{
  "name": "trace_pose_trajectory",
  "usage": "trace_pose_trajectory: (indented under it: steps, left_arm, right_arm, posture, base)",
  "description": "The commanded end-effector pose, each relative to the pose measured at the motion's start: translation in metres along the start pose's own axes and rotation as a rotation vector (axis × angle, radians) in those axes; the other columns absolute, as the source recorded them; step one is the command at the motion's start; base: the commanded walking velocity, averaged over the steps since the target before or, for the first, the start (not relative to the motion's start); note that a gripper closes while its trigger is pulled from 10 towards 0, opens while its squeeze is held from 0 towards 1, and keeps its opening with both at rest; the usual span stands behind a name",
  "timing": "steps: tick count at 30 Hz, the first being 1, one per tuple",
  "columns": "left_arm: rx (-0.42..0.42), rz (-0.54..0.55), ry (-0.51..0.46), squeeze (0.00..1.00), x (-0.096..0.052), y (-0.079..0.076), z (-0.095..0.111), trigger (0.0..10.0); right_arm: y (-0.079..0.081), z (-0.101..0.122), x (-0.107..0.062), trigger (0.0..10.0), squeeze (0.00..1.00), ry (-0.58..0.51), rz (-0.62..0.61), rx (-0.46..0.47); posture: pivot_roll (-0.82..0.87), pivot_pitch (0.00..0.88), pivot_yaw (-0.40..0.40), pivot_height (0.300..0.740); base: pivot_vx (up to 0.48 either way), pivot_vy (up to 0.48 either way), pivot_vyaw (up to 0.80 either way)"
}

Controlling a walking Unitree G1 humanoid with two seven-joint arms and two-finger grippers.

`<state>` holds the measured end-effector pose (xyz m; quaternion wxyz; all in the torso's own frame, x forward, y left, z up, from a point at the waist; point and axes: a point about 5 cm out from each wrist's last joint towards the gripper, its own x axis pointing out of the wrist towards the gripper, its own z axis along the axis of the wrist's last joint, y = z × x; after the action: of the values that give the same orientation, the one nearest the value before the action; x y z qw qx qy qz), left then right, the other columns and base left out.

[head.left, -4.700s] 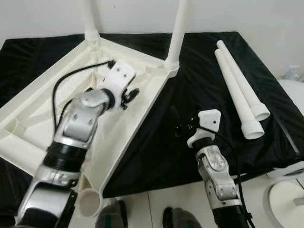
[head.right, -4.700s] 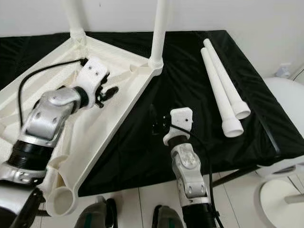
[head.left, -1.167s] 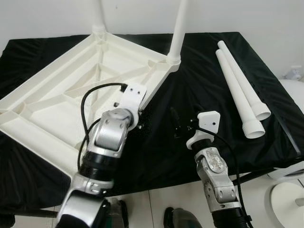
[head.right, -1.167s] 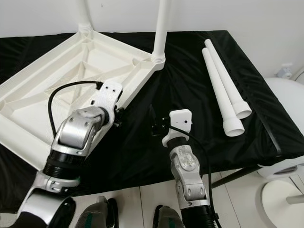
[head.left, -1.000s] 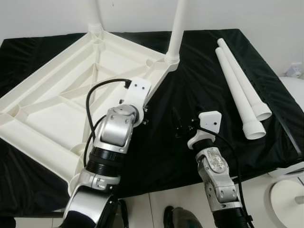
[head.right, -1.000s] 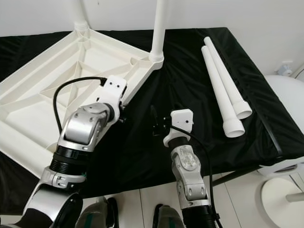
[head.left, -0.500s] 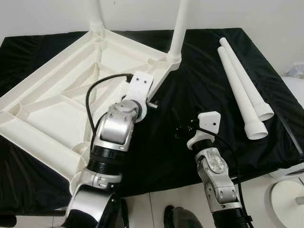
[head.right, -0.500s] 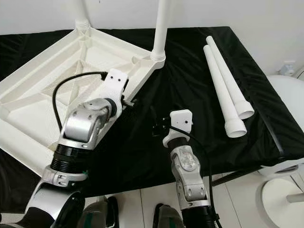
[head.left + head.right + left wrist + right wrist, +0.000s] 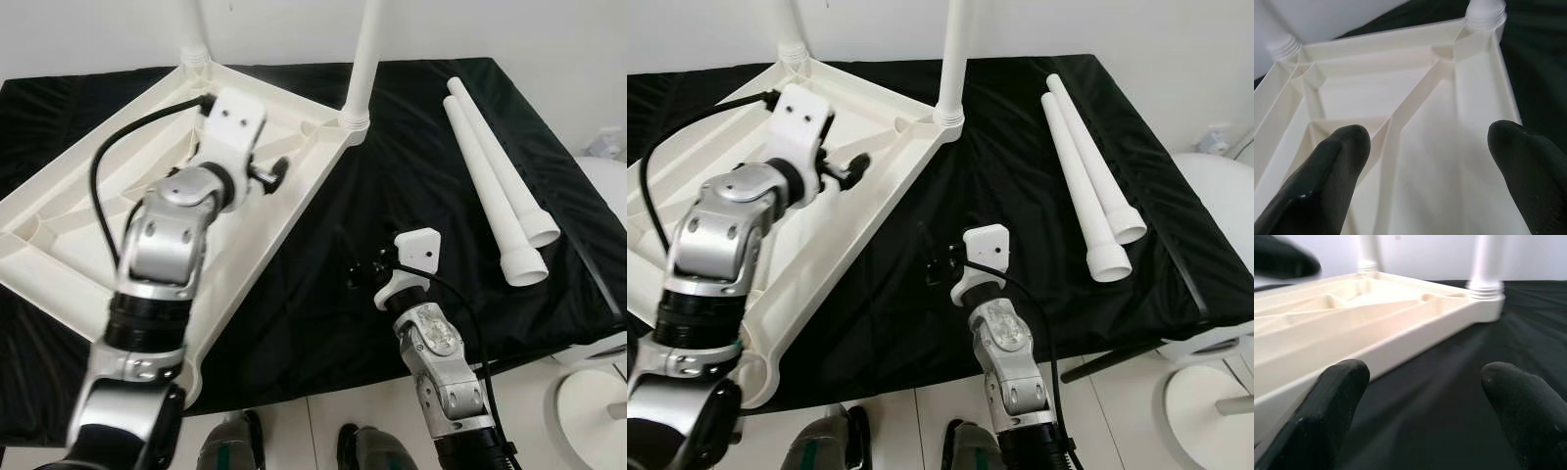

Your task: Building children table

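A white plastic table top (image 9: 88,196) lies upside down on a black cloth (image 9: 431,157). Two white legs stand in its far corners (image 9: 365,59) (image 9: 193,29). Another two loose legs (image 9: 495,176) lie side by side on the cloth at the right. My left gripper (image 9: 269,176) hovers open over the ribbed underside near the right rim; the ribs (image 9: 1415,103) show between its fingers (image 9: 1347,147). My right gripper (image 9: 358,274) is low over the cloth in front of the table top's right rim (image 9: 1400,338), open and holding nothing.
The table top's near corner (image 9: 191,382) reaches the front edge of the cloth-covered surface. A white round seat (image 9: 607,196) and a white round base (image 9: 588,411) stand on the right. My feet (image 9: 230,446) are on the light floor below. A white wall is behind.
My left gripper has risen from beside the table top's right rim and moved left, over its underside. The right gripper has shifted slightly left. The table top's near corner has stayed where it was.
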<state>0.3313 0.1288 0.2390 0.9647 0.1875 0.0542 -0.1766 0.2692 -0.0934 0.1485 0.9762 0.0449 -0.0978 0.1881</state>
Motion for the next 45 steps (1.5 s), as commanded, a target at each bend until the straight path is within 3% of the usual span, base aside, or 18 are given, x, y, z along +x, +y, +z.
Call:
trace_pose_trajectory:
  steps: [1,3,15,21,28,30,32,45]
  left_arm:
    - [0.042,-0.020,-0.016,0.00,-0.002,-0.003,0.001,10.0]
    - [0.102,-0.039,0.009,0.00,-0.007,0.000,-0.008,10.0]
    - [0.214,-0.058,0.081,0.00,-0.021,0.003,-0.031,10.0]
    - [0.289,-0.035,0.100,0.00,-0.031,0.007,-0.035,10.0]
    - [0.321,0.004,0.117,0.00,-0.043,0.016,-0.037,10.0]
    - [0.326,0.034,0.124,0.00,-0.045,0.022,-0.036,10.0]
    - [0.359,0.117,0.140,0.00,-0.050,0.039,-0.033,10.0]
    - [0.449,0.296,0.136,0.00,-0.064,0.080,-0.015,10.0]
  right_arm:
    - [0.005,0.001,0.002,10.0,0.00,0.012,0.034,0.010]
    - [0.013,0.001,0.007,10.0,0.00,0.041,0.078,0.005]
    - [0.036,0.006,0.024,10.0,0.00,0.110,0.264,0.017]
    - [0.046,0.013,0.035,10.0,0.00,0.148,0.327,0.075]
    - [0.062,0.020,0.043,10.0,0.00,0.184,0.458,0.229]
    - [0.064,0.021,0.045,10.0,0.00,0.189,0.472,0.240]
    - [0.068,0.021,0.048,10.0,0.00,0.239,0.498,0.265]
    - [0.064,0.001,0.044,10.0,0.00,0.517,0.463,0.346]
  posture:
    - [0.01,0.103,-0.011,0.740]
    - [0.02,0.101,-0.019,0.740]
    - [0.05,0.103,-0.062,0.740]
    - [0.07,0.120,-0.098,0.740]
    - [0.09,0.129,-0.117,0.740]
    - [0.09,0.129,-0.117,0.740]
    - [0.10,0.132,-0.122,0.740]
    - [0.08,0.139,-0.122,0.740]
  base:
    - [0.000,0.000,0.00]
    - [0.000,0.000,0.00]
    - [0.000,0.000,0.00]
    - [0.000,0.000,0.00]
    - [0.000,0.000,0.00]
    - [0.000,0.000,0.00]
    - [0.000,0.000,0.00]
    - [0.000,0.000,0.00]
